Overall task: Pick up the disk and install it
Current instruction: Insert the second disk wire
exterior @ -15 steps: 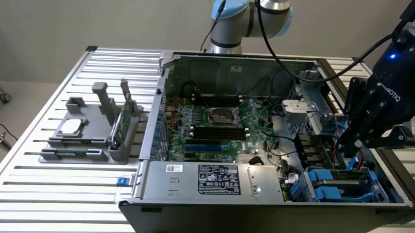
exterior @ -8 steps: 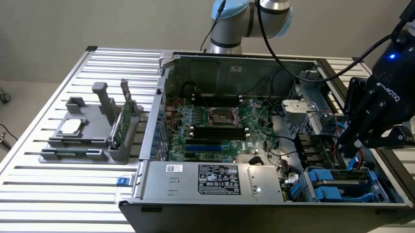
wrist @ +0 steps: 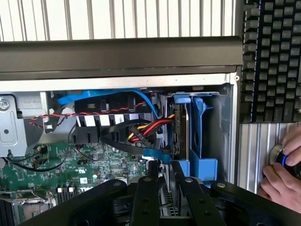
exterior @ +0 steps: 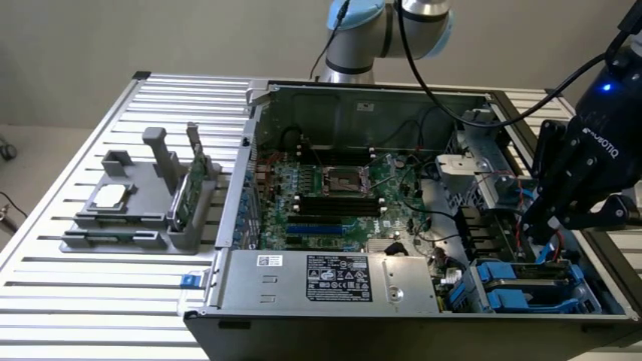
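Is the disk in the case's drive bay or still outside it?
In: the disk stands on edge in its blue carrier inside the case.

Disk sits in computer case (right corner).

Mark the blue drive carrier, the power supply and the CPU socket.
blue drive carrier (wrist: pixel 200 136): wrist view, on its upright blue side wall in the bay.
power supply (exterior: pixel 331 282): exterior view, on the grey top face beside its label.
CPU socket (exterior: pixel 336 180): exterior view, on the metal frame's centre on the motherboard.
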